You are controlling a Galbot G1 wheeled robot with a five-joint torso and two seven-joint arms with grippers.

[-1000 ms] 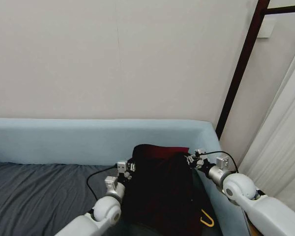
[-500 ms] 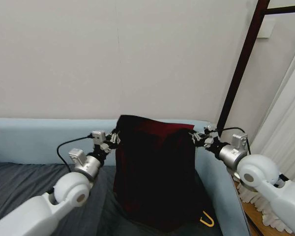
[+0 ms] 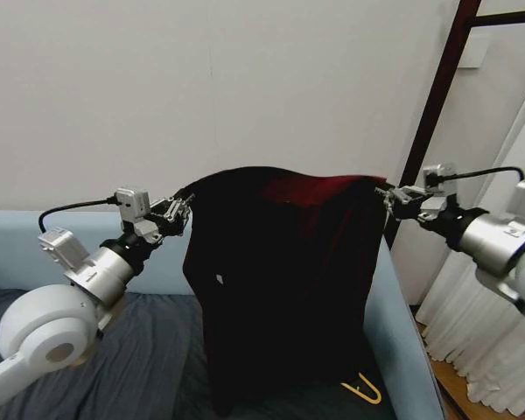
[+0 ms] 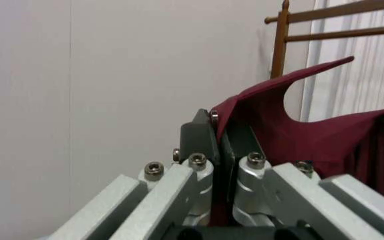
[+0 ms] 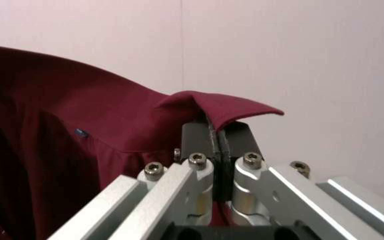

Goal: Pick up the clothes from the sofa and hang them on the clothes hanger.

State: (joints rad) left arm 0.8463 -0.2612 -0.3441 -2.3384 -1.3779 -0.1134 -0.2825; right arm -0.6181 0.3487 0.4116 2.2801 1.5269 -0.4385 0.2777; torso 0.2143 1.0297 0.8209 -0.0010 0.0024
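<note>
A dark red garment [image 3: 284,280] hangs spread between my two grippers, well above the sofa. My left gripper [image 3: 185,210] is shut on its left top corner, and the left wrist view shows red cloth [image 4: 291,120] pinched in my left gripper [image 4: 219,131]. My right gripper [image 3: 387,196] is shut on the right top corner; the right wrist view has the fold of red fabric [image 5: 145,115] caught in my right gripper [image 5: 216,135]. The dark wooden clothes hanger stand [image 3: 433,105] rises just behind the right gripper.
The light blue sofa [image 3: 394,332] has a grey seat cushion [image 3: 149,376] below the garment. A yellow clothes hanger lies on the seat near the right arm of the sofa. White curtains [image 3: 499,350] hang at the right, a plain wall behind.
Both grippers have risen and moved apart, lifting the red garment off the sofa and stretching it out wide; its top edge now stands near the stand's pole.
</note>
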